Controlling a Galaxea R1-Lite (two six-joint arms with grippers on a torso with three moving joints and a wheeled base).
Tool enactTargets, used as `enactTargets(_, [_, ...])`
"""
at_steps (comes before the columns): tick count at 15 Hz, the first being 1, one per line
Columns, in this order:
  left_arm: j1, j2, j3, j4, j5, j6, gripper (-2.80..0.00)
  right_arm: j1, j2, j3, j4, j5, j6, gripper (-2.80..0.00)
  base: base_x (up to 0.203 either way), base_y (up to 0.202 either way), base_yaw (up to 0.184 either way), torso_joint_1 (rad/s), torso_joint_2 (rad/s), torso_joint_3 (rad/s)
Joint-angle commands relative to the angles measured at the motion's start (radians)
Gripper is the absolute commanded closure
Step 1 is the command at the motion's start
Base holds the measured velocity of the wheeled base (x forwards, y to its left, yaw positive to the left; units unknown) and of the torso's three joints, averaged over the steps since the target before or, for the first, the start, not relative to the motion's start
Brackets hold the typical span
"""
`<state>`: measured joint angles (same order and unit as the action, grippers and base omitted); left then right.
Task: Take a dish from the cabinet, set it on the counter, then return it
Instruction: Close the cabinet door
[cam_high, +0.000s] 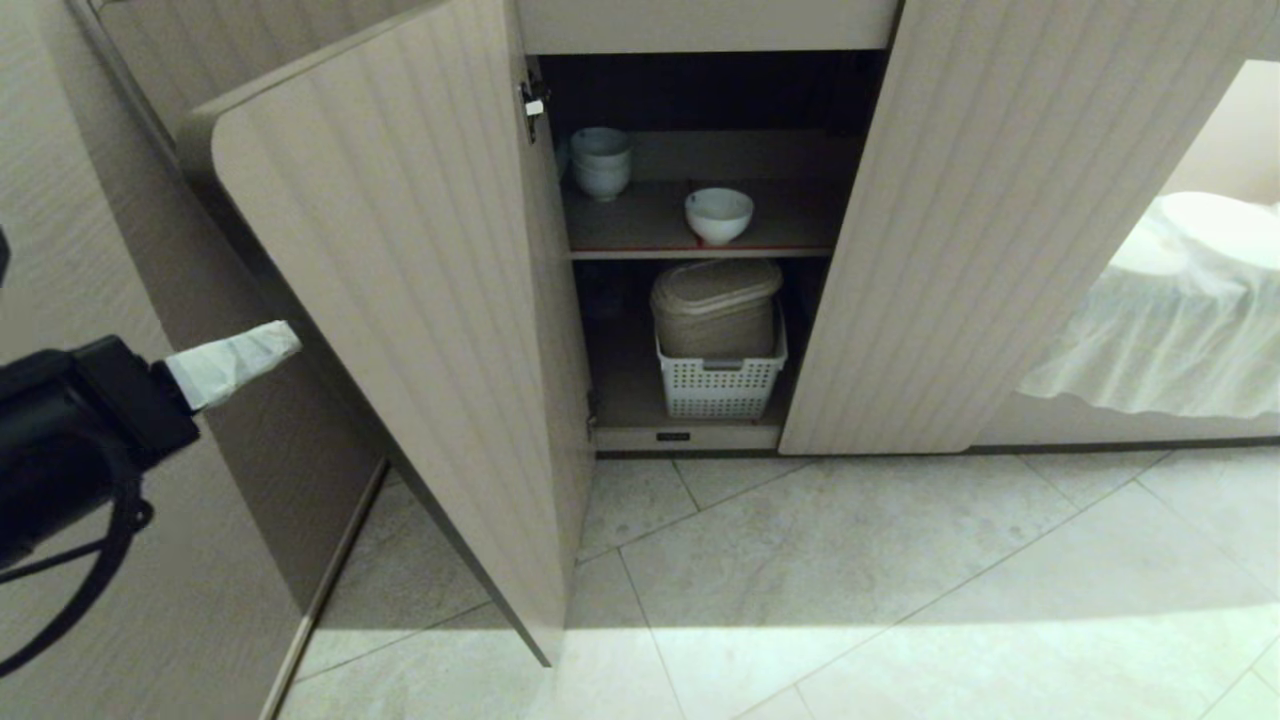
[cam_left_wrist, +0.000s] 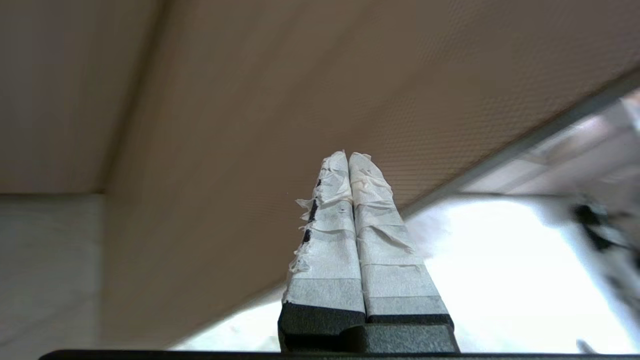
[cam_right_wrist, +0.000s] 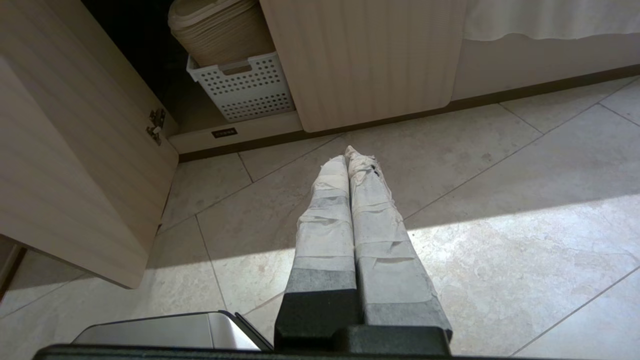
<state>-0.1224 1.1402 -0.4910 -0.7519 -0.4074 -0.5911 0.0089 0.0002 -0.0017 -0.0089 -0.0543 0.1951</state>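
The dish (cam_high: 718, 213), a small white bowl, stands on the upper red-edged shelf of the cabinet (cam_high: 400, 300), whose left fluted door hangs wide open. My left gripper (cam_high: 285, 340) is at the far left, outside that open door and well away from the dish; its taped fingers (cam_left_wrist: 345, 200) are pressed together and hold nothing. In the right wrist view my right gripper (cam_right_wrist: 354, 157) is shut and empty, hanging above the tiled floor in front of the cabinet. The counter is out of view.
A stack of pale cups (cam_high: 601, 162) stands at the back left of the same shelf. Below, a white perforated basket (cam_high: 722, 385) holds a beige lidded bin (cam_high: 716, 305). The right door (cam_high: 960, 230) is shut. A white-draped surface (cam_high: 1180, 310) lies at right.
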Motion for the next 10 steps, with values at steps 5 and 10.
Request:
enactTargets(5, [-0.121,-0.010,-0.003,-0.004,-0.041,-0.019,0.00,0.000,0.000,0.000,0.000,0.000,0.001,0.00,0.000,0.000,0.000,0.000,0.00,0.000])
enactTargets(10, [-0.175,0.035,-0.001,-0.008,-0.031,-0.008,0.00,0.000,0.000,0.000,0.000,-0.001,0.001,0.00,0.000,0.000,0.000,0.000,0.00,0.000])
